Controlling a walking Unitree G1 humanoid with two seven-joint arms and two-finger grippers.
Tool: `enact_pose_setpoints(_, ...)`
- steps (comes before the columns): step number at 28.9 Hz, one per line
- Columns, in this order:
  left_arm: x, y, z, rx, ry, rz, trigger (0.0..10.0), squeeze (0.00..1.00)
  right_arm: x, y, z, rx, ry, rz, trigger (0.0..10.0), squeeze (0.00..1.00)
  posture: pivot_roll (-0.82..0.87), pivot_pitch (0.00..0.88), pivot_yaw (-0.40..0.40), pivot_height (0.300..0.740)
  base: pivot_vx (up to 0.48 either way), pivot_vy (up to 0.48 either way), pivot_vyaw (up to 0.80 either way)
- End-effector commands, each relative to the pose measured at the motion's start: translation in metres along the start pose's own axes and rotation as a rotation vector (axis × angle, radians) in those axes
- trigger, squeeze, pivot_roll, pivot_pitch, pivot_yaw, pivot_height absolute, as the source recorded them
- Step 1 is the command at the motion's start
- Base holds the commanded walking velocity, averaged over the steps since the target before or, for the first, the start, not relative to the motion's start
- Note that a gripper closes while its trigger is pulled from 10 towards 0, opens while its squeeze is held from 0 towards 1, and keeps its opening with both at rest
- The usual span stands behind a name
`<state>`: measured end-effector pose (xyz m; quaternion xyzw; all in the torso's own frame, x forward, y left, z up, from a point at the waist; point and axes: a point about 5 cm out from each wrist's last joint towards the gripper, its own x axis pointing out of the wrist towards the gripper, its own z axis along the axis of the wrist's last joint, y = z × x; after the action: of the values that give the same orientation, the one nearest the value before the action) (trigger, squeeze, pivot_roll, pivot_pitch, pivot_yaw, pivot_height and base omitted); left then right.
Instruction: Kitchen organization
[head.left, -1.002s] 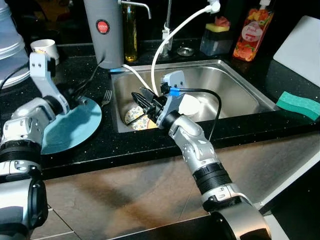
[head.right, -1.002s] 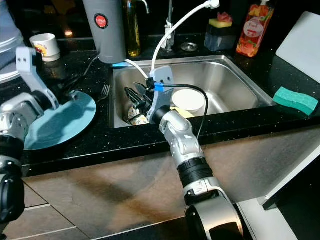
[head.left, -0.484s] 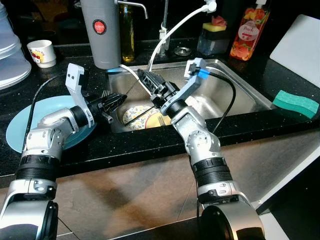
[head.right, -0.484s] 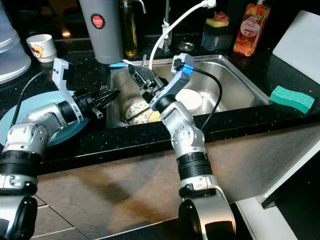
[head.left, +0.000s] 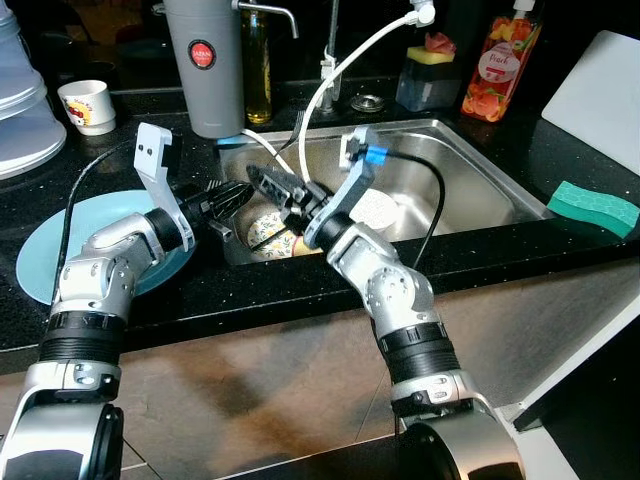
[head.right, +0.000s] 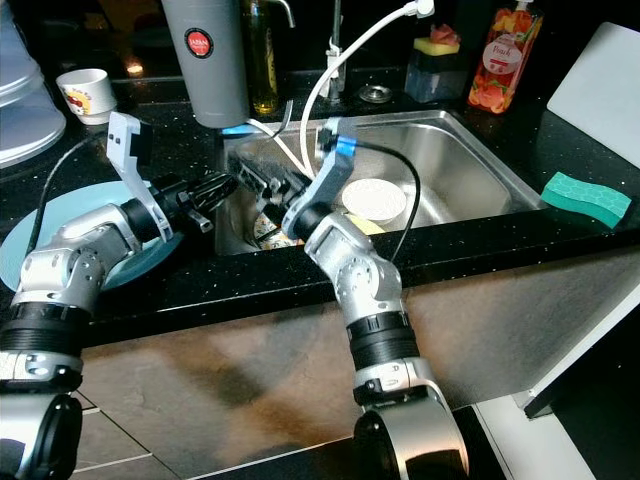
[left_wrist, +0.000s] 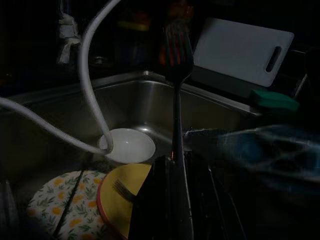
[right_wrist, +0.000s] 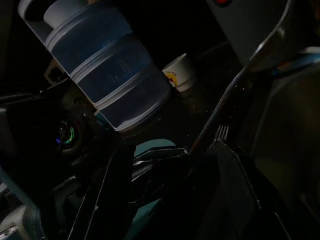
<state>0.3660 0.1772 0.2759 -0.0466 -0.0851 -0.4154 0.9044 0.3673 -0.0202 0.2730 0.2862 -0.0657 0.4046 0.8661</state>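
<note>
Left gripper (head.left: 238, 197) clamped on a fork (left_wrist: 176, 75), held upright over the sink's (head.left: 480, 170) left edge, likely for handing across. Right gripper (head.left: 268, 183) just beside, fingers parted, aimed at it. 2 plates (head.left: 270, 228) below in basin.

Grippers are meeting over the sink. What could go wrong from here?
The fork is pinched low on its handle by the left gripper; a slip could drop it onto the yellow plate in the sink. The open right gripper is close by, so they might clash. The white hose could snag the right arm.
</note>
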Motion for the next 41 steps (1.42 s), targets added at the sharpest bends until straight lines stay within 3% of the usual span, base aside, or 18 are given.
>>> enact_pose_setpoints(1,0.004,-0.01,-0.005,-0.006,0.017,-0.063,0.0,0.0,0.001,0.003,0.001,0.007,0.002,0.002,10.0,0.0,0.03,0.108,-0.009,0.74,0.0,0.0,0.0)
enact_pose_setpoints(8,0.004,-0.023,-0.007,-0.019,0.042,-0.142,0.0,0.0,0.001,-0.001,0.005,0.046,-0.018,-0.028,10.0,0.0,0.03,0.112,-0.008,0.74,0.0,0.0,0.0)
enact_pose_setpoints(9,0.004,-0.022,-0.007,-0.018,0.041,-0.137,0.0,0.0,0.001,-0.001,0.007,0.054,-0.026,-0.029,9.3,0.0,0.03,0.112,-0.008,0.74,0.0,0.0,0.0)
enact_pose_setpoints(10,0.004,-0.022,-0.007,-0.017,0.04,-0.132,0.0,0.0,0.001,-0.002,0.008,0.07,-0.038,-0.032,0.0,0.0,0.03,0.113,-0.009,0.74,0.0,0.0,0.0)
enact_pose_setpoints(29,0.002,-0.019,-0.005,-0.01,0.05,-0.108,0.0,0.0,-0.003,-0.012,0.022,0.089,-0.135,-0.084,0.0,0.0,0.03,0.117,-0.007,0.74,0.0,0.0,0.0)
enact_pose_setpoints(33,0.002,-0.016,-0.005,0.015,0.054,-0.08,0.0,0.0,-0.006,-0.02,0.025,-0.01,-0.131,-0.153,0.0,0.0,0.03,0.117,-0.006,0.74,0.0,0.0,0.0)
enact_pose_setpoints(34,0.002,-0.013,-0.004,0.045,0.056,-0.043,0.0,0.0,-0.006,-0.021,0.025,-0.042,-0.121,-0.166,3.3,0.0,0.03,0.117,-0.006,0.74,0.0,0.0,0.0)
enact_pose_setpoints(35,0.002,-0.008,-0.003,0.085,0.071,0.018,0.2,0.0,-0.006,-0.022,0.024,-0.063,-0.113,-0.173,10.0,0.0,0.03,0.117,-0.006,0.74,0.0,0.0,0.0)
enact_pose_setpoints(37,0.002,-0.004,-0.003,0.111,0.081,0.06,0.2,0.0,-0.006,-0.022,0.024,-0.072,-0.109,-0.175,10.0,0.0,0.03,0.117,-0.006,0.74,0.0,0.0,0.0)
enact_pose_setpoints(38,0.0,0.007,-0.003,0.173,0.116,0.187,10.0,0.0,-0.006,-0.022,0.024,-0.081,-0.106,-0.175,10.0,0.0,0.03,0.117,-0.003,0.74,0.0,0.0,0.0)
enact_pose_setpoints(39,-0.006,0.021,-0.002,0.221,0.152,0.323,10.0,0.18,-0.006,-0.021,0.023,-0.093,-0.099,-0.172,10.0,0.0,0.03,0.117,-0.003,0.74,0.0,0.0,0.0)
enact_pose_setpoints(40,-0.01,0.029,0.0,0.251,0.173,0.412,10.0,0.18,-0.005,-0.021,0.022,-0.101,-0.094,-0.17,10.0,0.0,0.03,0.117,-0.003,0.74,0.0,0.0,0.0)
enact_pose_setpoints(41,-0.02,0.04,0.003,0.314,0.218,0.519,10.0,1.0,-0.005,-0.02,0.021,-0.108,-0.089,-0.166,10.0,0.0,0.03,0.117,-0.003,0.74,0.0,0.0,0.0)
